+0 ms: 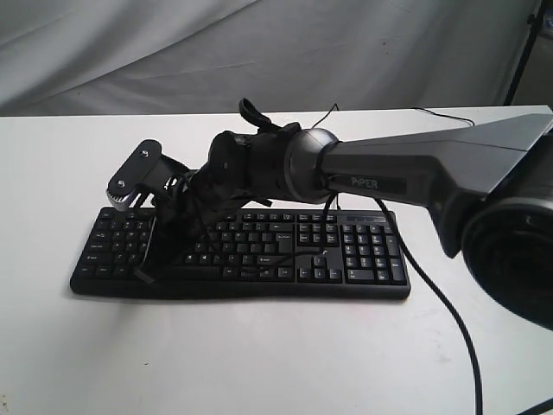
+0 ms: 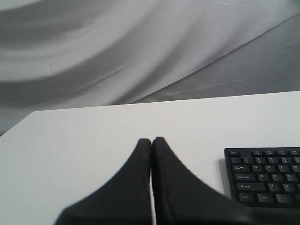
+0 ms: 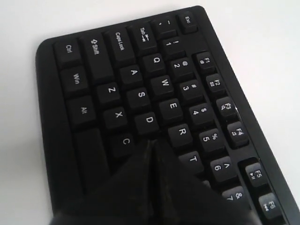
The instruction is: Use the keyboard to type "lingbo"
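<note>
The keyboard [image 1: 363, 259] lay centred on the table [image 1: 259, 363]. Right gripper [image 3: 151, 144], jaws pressed together, pointed at keys beside D and C, toward the keyboard's 9 o'clock end. Left gripper [image 2: 151, 140] had jaws closed, over the table

Right arm [image 1: 406, 173] overhangs the keyboard [image 1: 371, 255]; table [image 1: 259, 363] around lies open.

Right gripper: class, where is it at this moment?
In the right wrist view, the shut right gripper is over the keyboard, among its letter keys, its tips bordered by D, C and R; contact cannot be judged.
</note>
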You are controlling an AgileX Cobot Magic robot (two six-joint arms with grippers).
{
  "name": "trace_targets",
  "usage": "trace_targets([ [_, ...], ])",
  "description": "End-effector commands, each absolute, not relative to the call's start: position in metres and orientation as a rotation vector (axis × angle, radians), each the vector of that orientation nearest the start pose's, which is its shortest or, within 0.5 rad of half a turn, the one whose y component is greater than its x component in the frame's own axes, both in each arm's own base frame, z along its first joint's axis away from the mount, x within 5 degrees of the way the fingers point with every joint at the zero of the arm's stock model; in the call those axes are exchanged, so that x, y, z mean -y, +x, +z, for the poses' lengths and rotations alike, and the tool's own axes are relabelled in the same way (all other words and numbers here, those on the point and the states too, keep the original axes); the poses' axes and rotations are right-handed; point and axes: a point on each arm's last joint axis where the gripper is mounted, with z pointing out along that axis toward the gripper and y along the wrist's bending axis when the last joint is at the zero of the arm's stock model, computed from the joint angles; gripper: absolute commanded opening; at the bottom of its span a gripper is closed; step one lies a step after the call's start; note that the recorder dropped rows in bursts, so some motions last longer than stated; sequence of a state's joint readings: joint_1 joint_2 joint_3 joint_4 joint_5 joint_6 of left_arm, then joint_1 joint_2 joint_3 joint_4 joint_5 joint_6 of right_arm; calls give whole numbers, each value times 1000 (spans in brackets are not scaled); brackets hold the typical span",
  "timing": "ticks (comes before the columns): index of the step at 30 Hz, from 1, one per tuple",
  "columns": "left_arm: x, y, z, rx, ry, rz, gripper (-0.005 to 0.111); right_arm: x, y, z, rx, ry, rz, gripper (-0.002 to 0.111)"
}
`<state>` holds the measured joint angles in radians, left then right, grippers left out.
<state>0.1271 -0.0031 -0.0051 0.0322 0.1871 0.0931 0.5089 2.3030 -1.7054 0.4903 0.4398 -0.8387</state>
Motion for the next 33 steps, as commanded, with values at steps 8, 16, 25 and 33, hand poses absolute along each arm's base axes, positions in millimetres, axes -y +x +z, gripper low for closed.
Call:
trace_targets([
  [8, -7, 56, 197, -1668, -6, 190, 1, -257, 437, 134, -2155, -1124, 268, 0],
  [16, -7, 56, 197, -1668, -6, 190, 1, -252, 439, 126, -2173, -1147, 253, 0],
  [25, -7, 56, 197, -1668, -6, 190, 1, -252, 439, 121, -2173, -1169, 237, 0],
  [33, -7, 56, 197, -1668, -6, 190, 1, -252, 439, 120, -2174, -1178, 236, 0],
])
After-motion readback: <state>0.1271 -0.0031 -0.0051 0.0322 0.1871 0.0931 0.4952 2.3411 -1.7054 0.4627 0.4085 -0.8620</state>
